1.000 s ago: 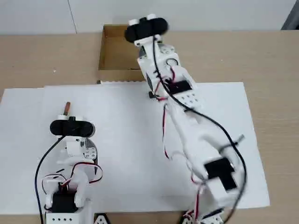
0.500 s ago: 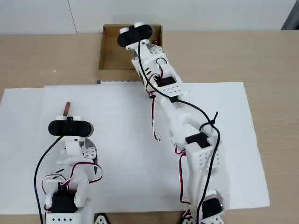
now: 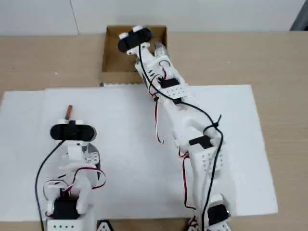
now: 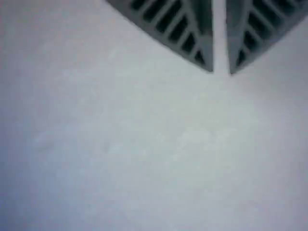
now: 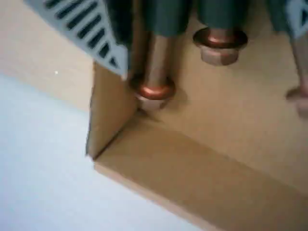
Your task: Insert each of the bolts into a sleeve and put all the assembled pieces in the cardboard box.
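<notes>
Hanging over the cardboard box (image 3: 111,55) at the table's (image 3: 43,57) far side, the right gripper (image 3: 148,47) has its claw spread apart, clamping nothing. Inside the box rest 3 copper-headed bolts in dark sleeves: the 1st bolt (image 5: 154,89) in the corner by the wall, the 2nd bolt (image 5: 220,44) beside it, and the 3rd bolt (image 5: 301,98), which is blurred, farther along. The left gripper (image 4: 221,71) sits low over the white paper (image 3: 125,144), claw all but together and empty. A small brown piece (image 3: 70,111) sits just ahead of that arm.
</notes>
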### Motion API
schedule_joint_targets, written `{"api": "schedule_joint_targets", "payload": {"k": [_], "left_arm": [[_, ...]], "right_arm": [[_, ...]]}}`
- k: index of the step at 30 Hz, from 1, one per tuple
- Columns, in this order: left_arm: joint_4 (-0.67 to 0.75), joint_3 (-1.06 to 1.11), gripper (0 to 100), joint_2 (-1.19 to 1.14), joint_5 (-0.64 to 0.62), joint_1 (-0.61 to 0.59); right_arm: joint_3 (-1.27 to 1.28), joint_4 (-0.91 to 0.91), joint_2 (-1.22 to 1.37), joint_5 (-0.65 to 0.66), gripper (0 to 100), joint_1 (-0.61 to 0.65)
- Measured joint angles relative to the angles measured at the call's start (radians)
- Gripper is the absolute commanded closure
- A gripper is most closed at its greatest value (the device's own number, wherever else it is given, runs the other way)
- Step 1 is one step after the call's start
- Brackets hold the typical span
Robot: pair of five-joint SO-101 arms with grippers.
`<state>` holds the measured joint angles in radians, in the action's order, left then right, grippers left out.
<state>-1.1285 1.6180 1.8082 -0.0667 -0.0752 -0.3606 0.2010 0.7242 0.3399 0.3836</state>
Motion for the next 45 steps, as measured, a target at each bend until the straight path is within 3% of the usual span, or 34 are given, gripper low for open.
{"api": "schedule_joint_targets", "payload": {"k": [11, 25, 38, 45], "left_arm": [[0.000, 0.000, 99, 0.000, 0.000, 0.000], [0.000, 0.000, 99, 0.000, 0.000, 0.000], [0.000, 0.000, 99, 0.000, 0.000, 0.000], [0.000, 0.000, 99, 0.000, 0.000, 0.000]], "right_arm": [[-0.002, 0.040, -0.028, 0.000, 98.3, 0.000], [-0.002, 0.534, -0.385, 0.000, 99.1, 0.000], [-0.002, 1.014, -0.470, 0.002, 98.8, -0.014], [-0.002, 1.128, -0.470, 0.215, 98.7, -0.014]]}}
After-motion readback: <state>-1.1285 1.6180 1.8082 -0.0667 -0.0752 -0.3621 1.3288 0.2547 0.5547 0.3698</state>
